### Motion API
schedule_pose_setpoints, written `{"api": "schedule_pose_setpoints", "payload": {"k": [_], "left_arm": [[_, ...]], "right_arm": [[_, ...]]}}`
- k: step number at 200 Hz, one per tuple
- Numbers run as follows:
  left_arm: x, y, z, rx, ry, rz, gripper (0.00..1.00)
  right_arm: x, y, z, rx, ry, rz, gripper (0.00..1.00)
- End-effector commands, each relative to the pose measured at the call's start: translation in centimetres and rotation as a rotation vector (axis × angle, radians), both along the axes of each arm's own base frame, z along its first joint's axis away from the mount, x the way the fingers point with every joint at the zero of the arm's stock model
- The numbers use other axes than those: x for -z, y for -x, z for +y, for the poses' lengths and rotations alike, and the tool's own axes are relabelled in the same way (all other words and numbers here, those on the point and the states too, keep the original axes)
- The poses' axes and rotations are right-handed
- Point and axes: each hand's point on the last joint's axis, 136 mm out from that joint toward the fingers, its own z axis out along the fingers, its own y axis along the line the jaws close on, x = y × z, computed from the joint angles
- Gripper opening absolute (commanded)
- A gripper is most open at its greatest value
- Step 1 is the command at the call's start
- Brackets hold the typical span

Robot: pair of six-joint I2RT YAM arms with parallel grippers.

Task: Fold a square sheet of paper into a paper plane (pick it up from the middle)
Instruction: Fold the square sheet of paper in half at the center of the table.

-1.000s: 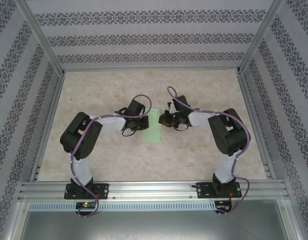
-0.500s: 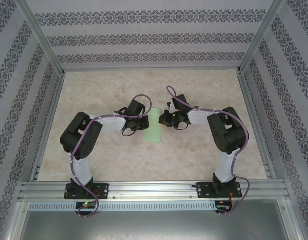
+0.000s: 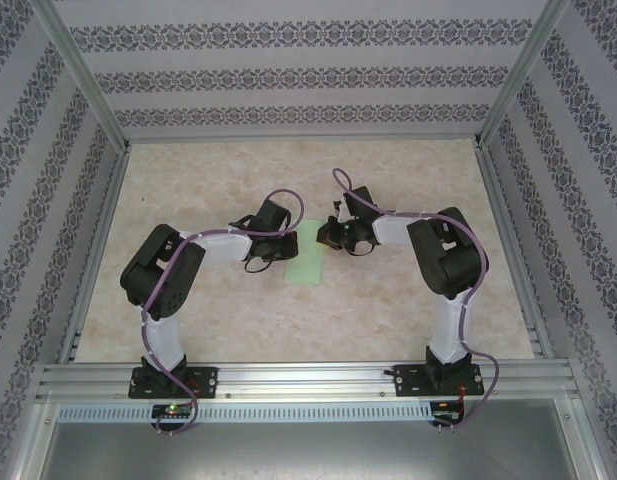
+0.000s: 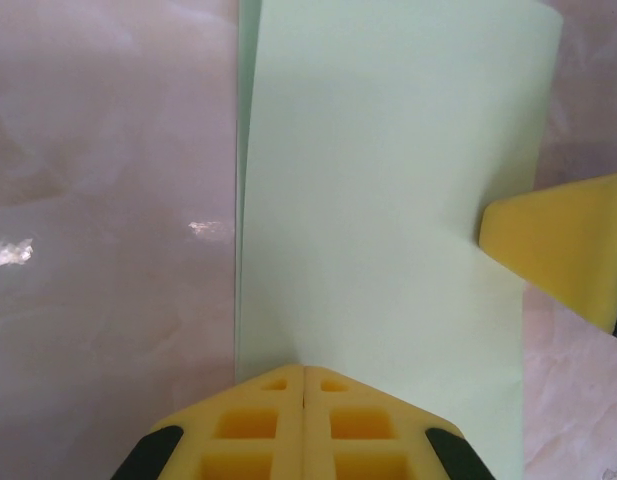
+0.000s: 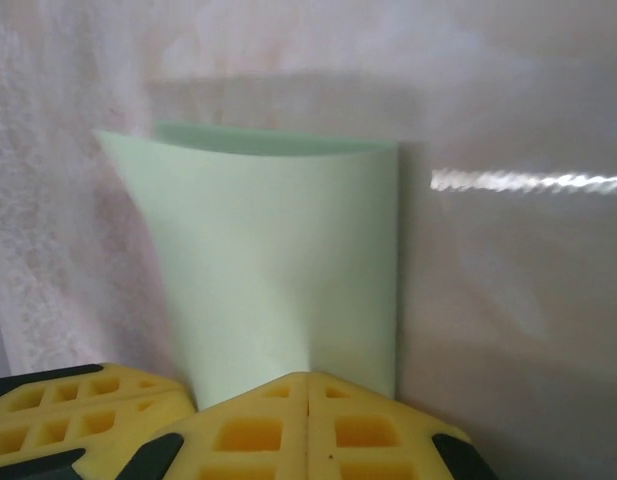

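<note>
Top view: you see the folded sheet of paper [image 3: 308, 262] mid-table, between left gripper [image 3: 285, 243] and right gripper [image 3: 331, 236].
Left wrist: left jaws pressed together, holding down the sheet's near side.
Right wrist: right jaws likewise press along the opposite side, and the paper fans upward.

top: high, rear, looking down | wrists: close, opposite sides, sharing green paper [image 4: 378, 200]

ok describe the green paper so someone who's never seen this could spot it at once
On the pale marbled table, look between the left gripper and the right gripper. The sheet of paper sits there, folded over into a narrow strip, the only pale green thing in sight.
</note>
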Motion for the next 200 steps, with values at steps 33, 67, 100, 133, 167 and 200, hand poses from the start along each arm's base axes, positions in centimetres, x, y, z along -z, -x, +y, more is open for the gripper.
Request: {"api": "schedule_pose_setpoints", "payload": {"k": [33, 67, 100, 133, 167, 200], "left_arm": [[4.2, 2.8, 2.3, 0.007, -0.113, 0.124, 0.0], [4.3, 2.9, 2.3, 0.011, -0.114, 0.125, 0.0], [4.3, 2.8, 2.2, 0.016, -0.114, 0.128, 0.0], [4.3, 2.8, 2.1, 0.016, -0.114, 0.128, 0.0], [4.2, 2.8, 2.2, 0.013, -0.117, 0.127, 0.0], [4.2, 3.0, 2.3, 0.015, -0.12, 0.131, 0.0]], "right_arm": [[-1.8, -0.9, -0.5, -0.004, 0.01, -0.031, 0.05], [-3.7, -3.0, -0.5, 0.002, -0.024, -0.07, 0.06], [-2.1, -3.3, -0.9, 0.011, -0.021, -0.035, 0.06], [-1.6, -2.8, -0.1, -0.011, -0.059, -0.028, 0.06], [0.2, -2.4, -0.6, -0.014, 0.012, 0.017, 0.07], [3.3, -1.9, -2.5, 0.052, 0.062, 0.079, 0.06]]}}
